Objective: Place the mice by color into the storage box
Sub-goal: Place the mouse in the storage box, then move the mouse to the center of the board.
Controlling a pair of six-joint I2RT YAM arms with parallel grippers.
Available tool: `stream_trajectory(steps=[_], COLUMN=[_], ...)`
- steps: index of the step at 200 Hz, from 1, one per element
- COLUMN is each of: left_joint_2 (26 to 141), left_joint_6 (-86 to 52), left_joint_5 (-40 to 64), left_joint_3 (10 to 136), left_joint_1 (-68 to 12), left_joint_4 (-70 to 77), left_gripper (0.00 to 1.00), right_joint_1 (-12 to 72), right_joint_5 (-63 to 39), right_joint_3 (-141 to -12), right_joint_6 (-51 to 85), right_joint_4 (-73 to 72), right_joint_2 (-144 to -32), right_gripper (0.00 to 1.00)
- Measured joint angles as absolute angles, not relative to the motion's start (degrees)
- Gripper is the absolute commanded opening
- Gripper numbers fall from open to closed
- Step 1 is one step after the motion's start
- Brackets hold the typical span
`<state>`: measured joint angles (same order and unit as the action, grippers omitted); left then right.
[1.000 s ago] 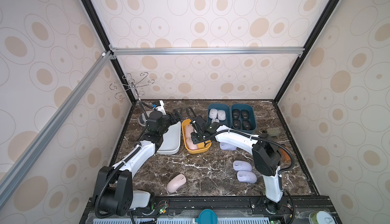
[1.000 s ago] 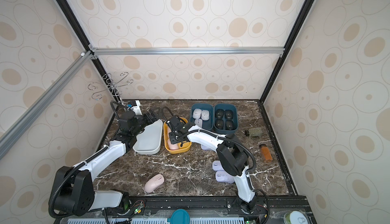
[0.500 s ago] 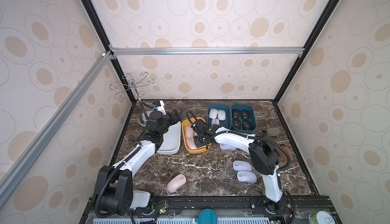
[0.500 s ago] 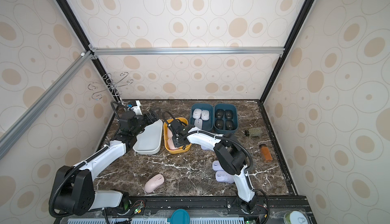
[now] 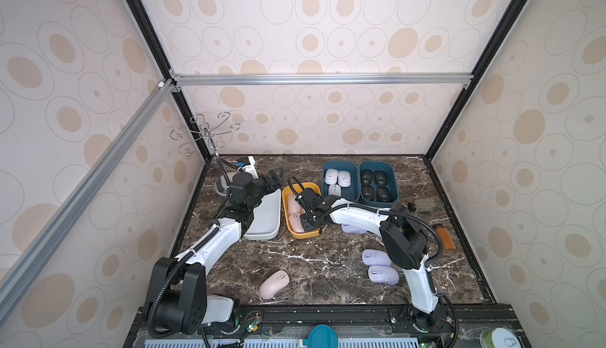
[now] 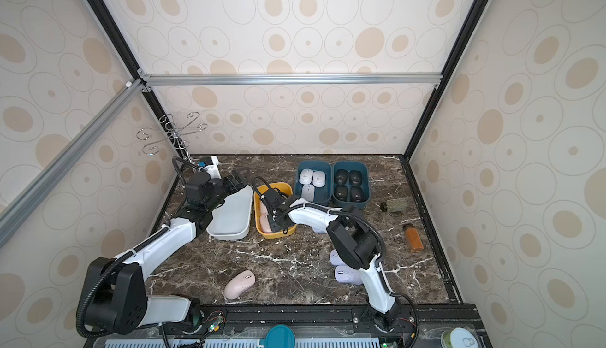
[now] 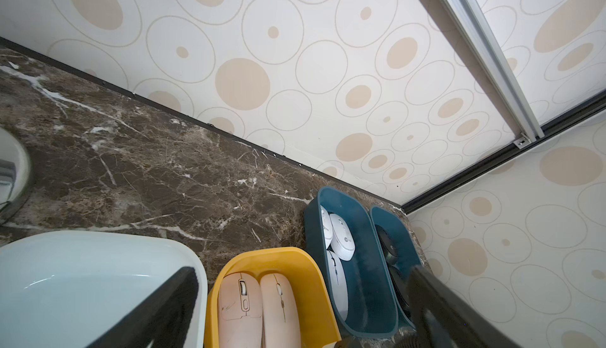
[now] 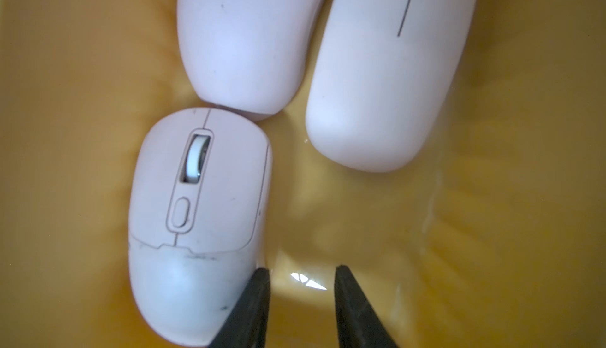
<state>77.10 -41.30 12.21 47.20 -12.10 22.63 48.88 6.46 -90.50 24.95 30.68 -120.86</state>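
My right gripper (image 8: 301,272) (image 5: 310,223) is low inside the yellow bin (image 5: 300,185). It is open a little, with only bare bin floor between the jaws. One finger (image 8: 255,284) touches the side of a pink mouse (image 8: 196,218). Two more pink mice (image 8: 242,35) (image 8: 387,77) lie beyond it. A pink mouse (image 5: 274,284) lies loose on the table at the front. Two lavender mice (image 5: 376,258) (image 5: 383,274) sit by the right arm, and a third (image 5: 352,229) is partly hidden under it. My left gripper (image 5: 275,179) (image 7: 303,277) hangs wide open and holds nothing, above the white bin's (image 5: 265,218) far end.
Two teal bins at the back hold white mice (image 5: 337,177) and black mice (image 5: 373,184). A spice jar (image 5: 446,238) and a green block (image 5: 423,206) lie at the right edge. A wire rack (image 5: 206,130) stands in the back left corner.
My right gripper has shifted slightly inside the yellow bin. The left arm and the loose mice have not moved.
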Motion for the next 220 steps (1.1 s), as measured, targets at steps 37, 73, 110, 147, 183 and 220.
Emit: stream_trajectory(steps=[37, 73, 110, 147, 183, 220], left_joint_2=[77.1, 77.1, 77.1, 76.6, 75.2, 74.8], left_joint_6=[-41.6, -41.8, -41.8, -41.8, -41.7, -41.7], left_joint_5=[12.6, 12.6, 12.3, 11.3, 9.4, 8.3], left_joint_3=[47.2, 47.2, 47.2, 47.2, 47.2, 47.2], left_joint_1=[-11.9, -10.9, -9.4, -7.8, -5.4, -3.2], left_joint_4=[22.7, 22.7, 22.7, 22.6, 22.5, 21.9], left_gripper=[1.0, 1.0, 1.0, 1.0, 1.0, 1.0], right_joint_1=[48.8, 49.0, 52.8, 64.5, 75.2, 79.5], right_joint_5=[5.7, 4.7, 5.0, 5.8, 4.6, 5.7], right_joint_3=[-90.2, -85.1, -79.2, -73.1, -73.1, -79.8], right_joint_6=[24.9, 23.6, 20.2, 17.3, 17.0, 14.9], right_joint_4=[30.7, 29.1, 27.5, 28.6, 29.5, 29.7], right_joint_2=[-119.5, -109.1, -98.4, -96.4, -99.7, -108.7], right_gripper=[0.38, 0.43, 0.46, 0.58, 0.74, 0.89])
